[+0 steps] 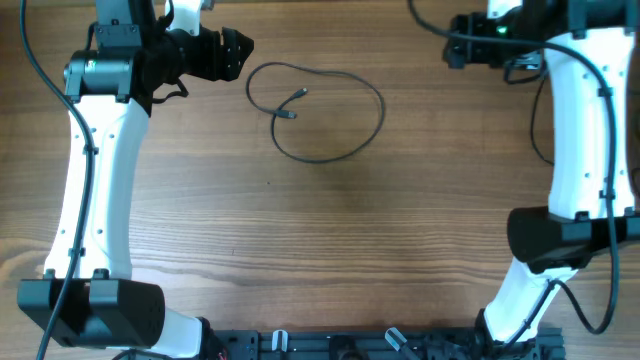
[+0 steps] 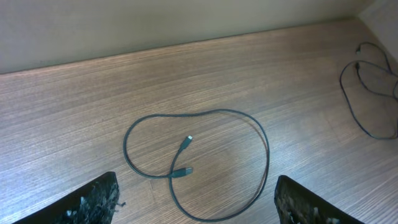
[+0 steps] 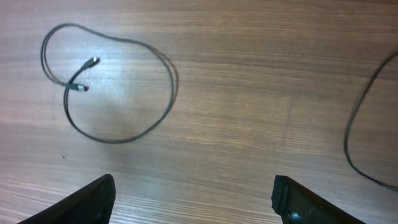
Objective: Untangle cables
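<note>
On wood-grain table [image 1: 330, 230], pale wall [image 2: 155, 25] along far edge. Jaws wide apart, nothing held: left gripper [image 1: 243, 55], right gripper [image 3: 198, 202]. One of at least two black cables [image 1: 381, 108] lies flat in one loose loop, long axis left-right in overhead view. Loop near left gripper, ahead of its fingertips, not touching; well apart from right gripper. Both plug ends [image 1: 300, 95] inside loop's left half, close together, upper one angled toward far right.

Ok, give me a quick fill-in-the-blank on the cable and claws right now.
The cable lies looped on a ___ table. Both its plug ends lie ___ the loop. The left claw and right claw are both ___, holding nothing.
Missing words: wooden; inside; open.
</note>
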`<control>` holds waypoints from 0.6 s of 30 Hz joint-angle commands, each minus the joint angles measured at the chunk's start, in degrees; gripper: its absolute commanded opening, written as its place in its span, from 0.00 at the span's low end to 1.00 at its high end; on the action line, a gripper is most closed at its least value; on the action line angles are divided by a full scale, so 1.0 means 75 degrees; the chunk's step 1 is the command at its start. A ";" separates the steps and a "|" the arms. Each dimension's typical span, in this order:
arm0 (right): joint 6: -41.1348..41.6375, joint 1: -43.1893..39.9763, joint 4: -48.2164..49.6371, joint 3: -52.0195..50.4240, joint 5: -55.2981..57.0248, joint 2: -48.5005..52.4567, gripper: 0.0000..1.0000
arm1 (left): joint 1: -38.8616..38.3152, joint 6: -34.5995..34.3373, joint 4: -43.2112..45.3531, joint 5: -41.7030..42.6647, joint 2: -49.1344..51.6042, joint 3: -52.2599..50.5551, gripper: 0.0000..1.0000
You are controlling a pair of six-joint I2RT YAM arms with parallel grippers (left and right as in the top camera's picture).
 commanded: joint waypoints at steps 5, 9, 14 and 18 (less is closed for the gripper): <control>0.0309 0.0504 -0.0020 0.0035 0.0493 -0.0195 0.84 | 0.0070 0.0125 -0.0041 -0.0050 -0.0233 -0.0017 0.82; 0.0198 0.0752 -0.0017 0.0020 0.0347 -0.0064 0.86 | 0.0070 0.0125 -0.0038 -0.0050 -0.0233 -0.0017 0.84; -0.0082 0.0985 -0.0006 0.0020 -0.0058 0.0134 0.86 | 0.0070 0.0125 -0.0003 -0.0050 -0.0233 -0.0017 0.85; -0.0082 0.1125 0.0003 0.0020 -0.0055 0.0318 0.86 | 0.0070 0.0125 0.0026 -0.0050 -0.0233 -0.0017 0.85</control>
